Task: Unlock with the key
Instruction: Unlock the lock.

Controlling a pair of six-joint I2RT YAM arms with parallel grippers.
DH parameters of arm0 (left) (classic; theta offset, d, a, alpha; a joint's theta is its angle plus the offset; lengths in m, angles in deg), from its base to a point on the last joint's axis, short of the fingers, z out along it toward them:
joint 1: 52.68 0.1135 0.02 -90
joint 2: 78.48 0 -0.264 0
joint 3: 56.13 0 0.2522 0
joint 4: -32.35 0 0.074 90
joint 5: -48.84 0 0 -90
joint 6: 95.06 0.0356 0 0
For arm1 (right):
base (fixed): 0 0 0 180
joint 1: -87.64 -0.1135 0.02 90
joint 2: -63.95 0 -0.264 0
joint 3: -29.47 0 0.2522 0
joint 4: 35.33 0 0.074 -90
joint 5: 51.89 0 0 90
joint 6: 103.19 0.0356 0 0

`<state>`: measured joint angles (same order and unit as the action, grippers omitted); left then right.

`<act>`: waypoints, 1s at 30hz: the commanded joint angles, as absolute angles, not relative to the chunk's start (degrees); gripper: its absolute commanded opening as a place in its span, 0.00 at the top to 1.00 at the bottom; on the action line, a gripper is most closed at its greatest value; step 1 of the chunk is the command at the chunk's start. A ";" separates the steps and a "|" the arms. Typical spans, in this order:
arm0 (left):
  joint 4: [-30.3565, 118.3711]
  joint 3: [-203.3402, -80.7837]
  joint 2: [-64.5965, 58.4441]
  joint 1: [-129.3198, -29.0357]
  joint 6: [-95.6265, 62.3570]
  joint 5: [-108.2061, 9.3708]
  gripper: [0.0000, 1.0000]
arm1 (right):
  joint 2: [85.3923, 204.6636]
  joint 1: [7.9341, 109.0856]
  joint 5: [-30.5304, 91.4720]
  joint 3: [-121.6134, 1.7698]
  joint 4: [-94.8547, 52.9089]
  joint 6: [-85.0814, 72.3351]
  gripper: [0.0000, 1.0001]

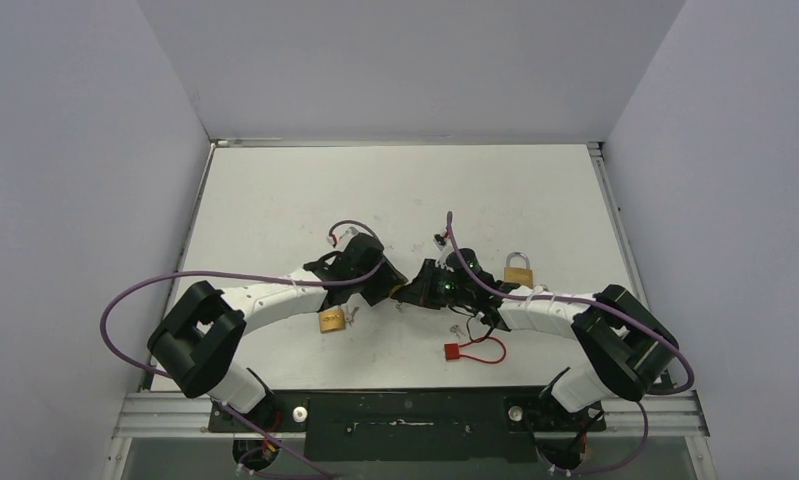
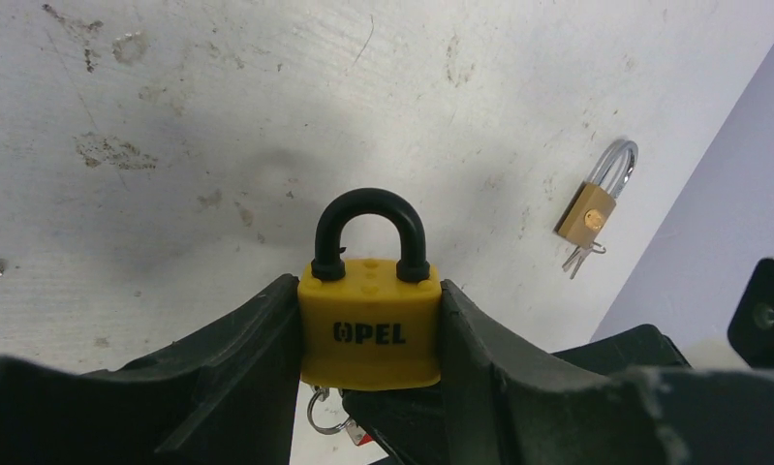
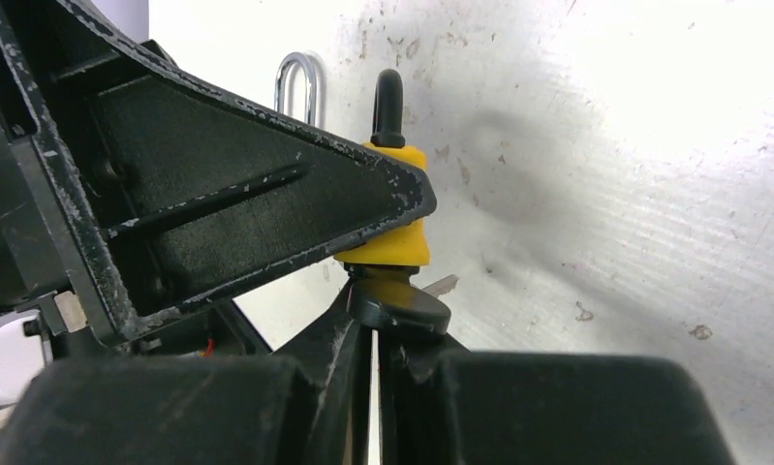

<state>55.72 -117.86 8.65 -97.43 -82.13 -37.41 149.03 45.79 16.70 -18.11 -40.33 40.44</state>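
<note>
We see the yellow padlock (image 2: 368, 329) near the middle of the table (image 1: 395, 190), clamped at its sides by the left gripper (image 2: 368, 308). At its 3 o'clock, the right gripper (image 3: 375, 339) pinches the black-headed key (image 3: 400, 305) just under its base. A brass padlock (image 1: 518, 272) lies at 3 o'clock and a red tag (image 1: 457, 351) at 5.

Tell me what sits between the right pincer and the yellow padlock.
The key's black head, gripped by the right pincer just under the yellow padlock; the right wrist view shows it.
</note>
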 commanded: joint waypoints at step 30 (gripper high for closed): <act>48.53 -118.67 1.33 -96.14 -84.95 -40.01 1.00 | 135.38 46.02 21.93 -6.63 -58.33 32.69 0.62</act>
